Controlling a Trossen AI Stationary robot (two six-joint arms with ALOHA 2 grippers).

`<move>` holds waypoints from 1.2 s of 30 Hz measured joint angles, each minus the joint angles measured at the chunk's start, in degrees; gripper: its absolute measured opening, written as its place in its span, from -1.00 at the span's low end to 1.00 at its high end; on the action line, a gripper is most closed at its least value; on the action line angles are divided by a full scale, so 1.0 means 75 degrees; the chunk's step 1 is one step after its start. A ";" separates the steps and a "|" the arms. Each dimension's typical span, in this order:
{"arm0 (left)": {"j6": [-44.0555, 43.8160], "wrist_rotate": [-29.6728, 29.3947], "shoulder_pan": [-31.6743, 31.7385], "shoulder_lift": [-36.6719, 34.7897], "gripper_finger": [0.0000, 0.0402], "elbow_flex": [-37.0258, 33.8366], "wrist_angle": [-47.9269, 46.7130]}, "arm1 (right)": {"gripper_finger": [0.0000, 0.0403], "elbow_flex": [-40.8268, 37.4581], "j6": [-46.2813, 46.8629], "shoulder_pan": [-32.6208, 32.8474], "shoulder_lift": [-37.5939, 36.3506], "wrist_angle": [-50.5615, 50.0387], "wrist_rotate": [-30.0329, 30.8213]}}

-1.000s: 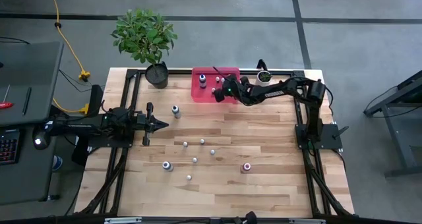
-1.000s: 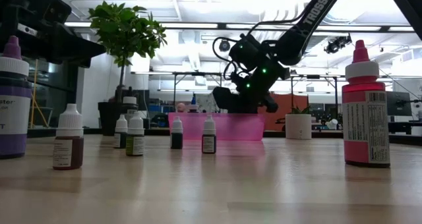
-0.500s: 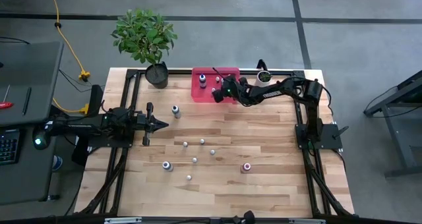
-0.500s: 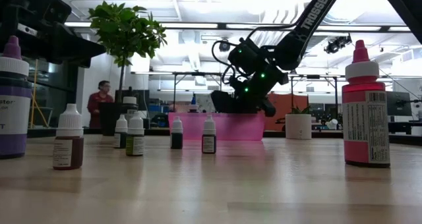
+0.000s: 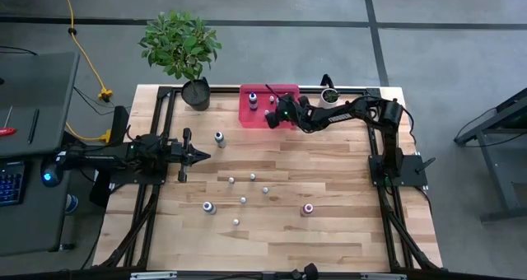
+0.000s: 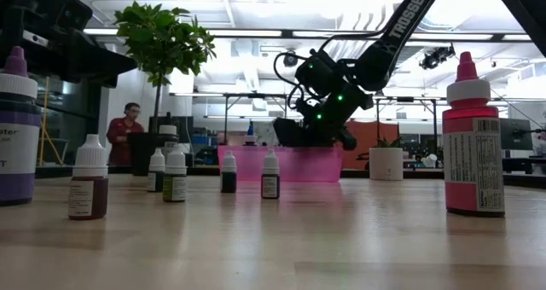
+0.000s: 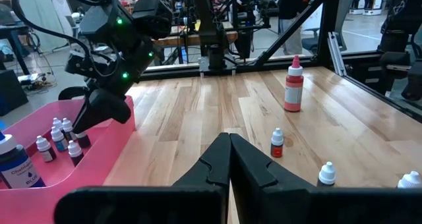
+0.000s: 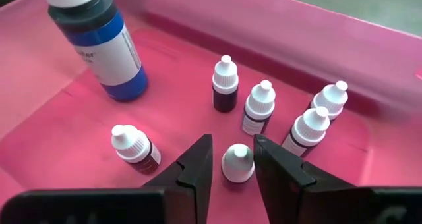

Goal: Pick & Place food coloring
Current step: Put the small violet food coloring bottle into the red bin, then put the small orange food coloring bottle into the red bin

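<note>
We are finding seven bottles standing in the pink bin (image 8: 395, 72), the right gripper (image 8: 232, 159) spreading around the newest bottle (image 8: 237, 162); eight remaining on the table (image 5: 329, 231), left gripper (image 7: 229, 159) pressed together.

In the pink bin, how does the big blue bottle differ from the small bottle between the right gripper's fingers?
The big blue bottle is much larger, with a dark blue body and a white label; the small bottle shows mostly its white cap. The blue bottle stands apart from the right gripper; the small one sits between its parted fingers. Both stand upright in the pink bin and have white caps.
</note>
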 joint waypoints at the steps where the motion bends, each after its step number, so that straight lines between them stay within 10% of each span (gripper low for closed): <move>1: 0.0000 0.0000 0.0001 0.0000 -1.00 0.0001 0.0001 | -0.50 0.0000 -0.0103 0.0002 0.0000 0.0001 0.0000; 26: 0.0000 0.0000 0.0002 0.0000 -1.00 0.0000 0.0003 | -0.46 0.0010 -0.1561 -0.0003 -0.1336 -0.0057 0.0477; 36: -0.0001 0.0000 0.0002 -0.0003 -1.00 0.0001 0.0003 | -0.46 0.0635 -0.2892 0.0223 -0.2387 -0.1169 -0.0520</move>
